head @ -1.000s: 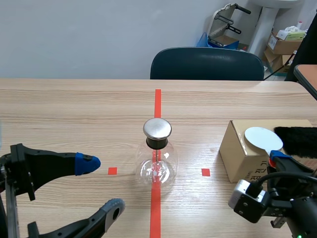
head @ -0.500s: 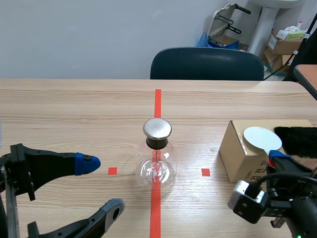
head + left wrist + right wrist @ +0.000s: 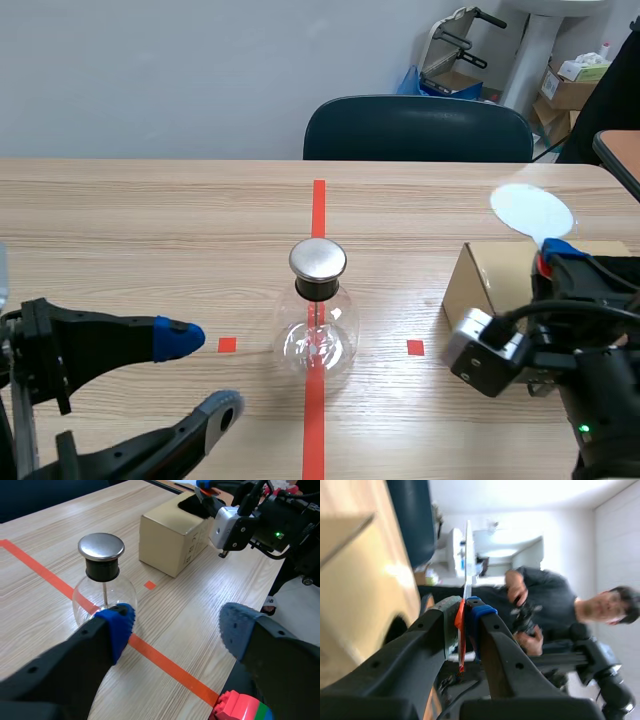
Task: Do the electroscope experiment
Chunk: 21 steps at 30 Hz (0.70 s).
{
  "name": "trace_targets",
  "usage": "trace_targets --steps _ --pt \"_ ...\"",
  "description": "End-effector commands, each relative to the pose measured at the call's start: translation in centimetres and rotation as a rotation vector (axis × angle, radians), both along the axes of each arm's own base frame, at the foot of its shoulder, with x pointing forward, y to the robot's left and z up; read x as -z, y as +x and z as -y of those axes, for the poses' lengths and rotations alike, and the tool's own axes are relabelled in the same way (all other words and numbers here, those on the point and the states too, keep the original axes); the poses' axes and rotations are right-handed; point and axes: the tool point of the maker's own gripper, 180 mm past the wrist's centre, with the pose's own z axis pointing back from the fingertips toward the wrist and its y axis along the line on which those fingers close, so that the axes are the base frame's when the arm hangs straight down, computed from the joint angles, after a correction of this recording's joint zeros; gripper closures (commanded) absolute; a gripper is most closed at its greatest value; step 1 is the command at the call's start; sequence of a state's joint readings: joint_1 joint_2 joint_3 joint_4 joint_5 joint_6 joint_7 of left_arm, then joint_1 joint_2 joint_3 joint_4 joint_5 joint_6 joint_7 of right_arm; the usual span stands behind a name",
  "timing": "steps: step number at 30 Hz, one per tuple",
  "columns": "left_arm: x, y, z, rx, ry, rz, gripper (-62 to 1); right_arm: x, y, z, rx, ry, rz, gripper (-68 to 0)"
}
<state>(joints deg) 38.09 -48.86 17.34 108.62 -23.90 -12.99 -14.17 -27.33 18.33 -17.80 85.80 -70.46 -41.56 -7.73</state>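
The right pincer (image 3: 553, 262) was pinched on the orange-red handle (image 3: 461, 630) of a white disc (image 3: 532, 210), which rose above it by the cardboard box (image 3: 478, 285). The left pincer (image 3: 177, 625) stood spread near the glass electroscope flask (image 3: 317, 325), which sat upright on the counter (image 3: 150, 220), on the centre tape line.

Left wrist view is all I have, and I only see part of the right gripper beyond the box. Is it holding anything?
Observer: Yes. The right wrist view shows the right gripper shut on a thin orange-red handle.
Operator: What's on the end of it?
Observer: A white disc. The scene view shows it in the air above the box.
Operator: Is it touching anything?
Observer: No. It is well to the robot's right of the electroscope, clear of its metal cap.
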Motion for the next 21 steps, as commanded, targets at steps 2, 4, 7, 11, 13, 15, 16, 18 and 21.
trace_targets --steps 2,4,7,11,13,15,16,18,21 --pt "-1.2 0.4 0.5 -0.02 -0.05 0.022 -24.4 -2.3 1.0 -0.6 0.001 0.014 0.103 -2.0" --pt "-1.3 0.5 0.6 -0.036 -0.063 0.023 -16.8 -2.7 1.4 -1.1 0.011 0.025 0.12 -2.0" --pt "-0.9 0.6 0.9 -0.047 -0.044 0.019 -8.3 -3.2 1.7 -2.0 0.006 0.022 0.142 -2.0" --pt "0.6 0.4 1.3 -0.047 0.042 0.028 -3.9 -3.3 1.7 -3.0 0.001 0.01 0.149 -2.0" --pt "1.4 0.4 1.5 -0.05 0.083 0.038 -3.9 -2.9 1.7 -3.4 -0.001 0.004 0.138 -2.0" --pt "2.0 0.6 1.4 -0.076 0.113 0.051 -4.0 -2.8 1.8 -3.7 -0.002 -0.001 0.137 -2.0" --pt "2.2 0.8 1.3 -0.092 0.121 0.054 -4.0 -2.6 1.8 -3.8 -0.004 -0.005 0.13 -2.0" --pt "2.8 1.1 1.2 -0.114 0.135 0.058 -4.0 -2.1 2.0 -4.0 -0.001 -0.015 0.107 -2.0" --pt "4.1 1.6 0.9 -0.141 0.166 0.044 -4.0 -1.7 2.0 -4.4 -0.002 -0.012 0.098 -2.0"
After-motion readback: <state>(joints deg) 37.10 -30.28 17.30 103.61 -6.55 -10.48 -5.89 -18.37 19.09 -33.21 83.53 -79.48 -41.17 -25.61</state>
